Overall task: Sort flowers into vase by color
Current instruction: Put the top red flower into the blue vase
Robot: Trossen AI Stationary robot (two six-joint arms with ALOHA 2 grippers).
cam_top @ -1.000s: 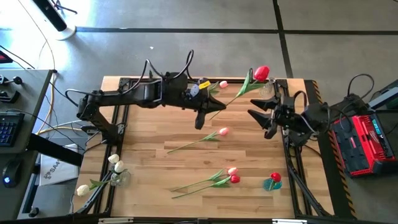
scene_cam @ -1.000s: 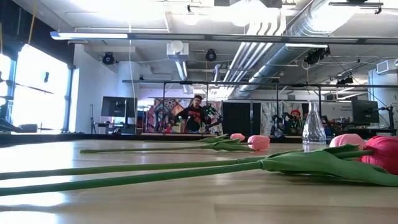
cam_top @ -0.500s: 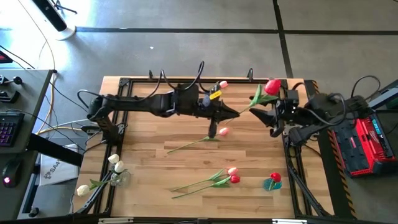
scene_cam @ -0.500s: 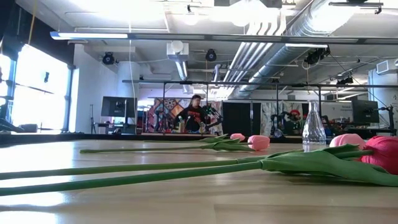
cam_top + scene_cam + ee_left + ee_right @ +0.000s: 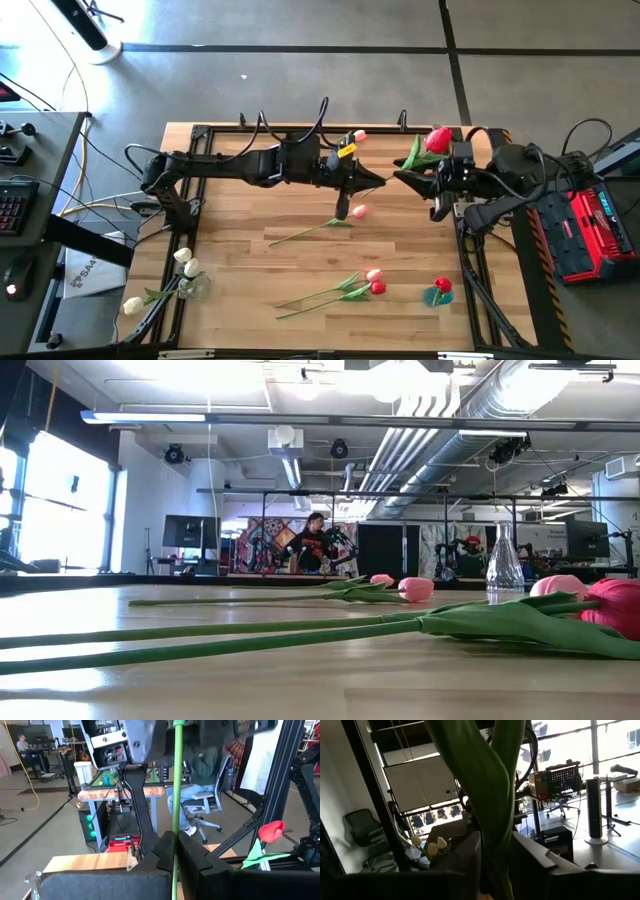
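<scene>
A red tulip (image 5: pixel 437 139) is being held in mid-air above the table (image 5: pixel 250 275) toward two o'clock, its stem spanning between both arms. The stem is being clamped by the left gripper (image 5: pixel 378 181), as its wrist view shows, while the right gripper (image 5: pixel 408 178) appears to be closing round the leaf and stem, though the grip is not clearly seen. Should either arm be pulled away too soon, the thin stem could be bent or the flower dropped among the pink tulip (image 5: pixel 358 211) and others lying below.
</scene>
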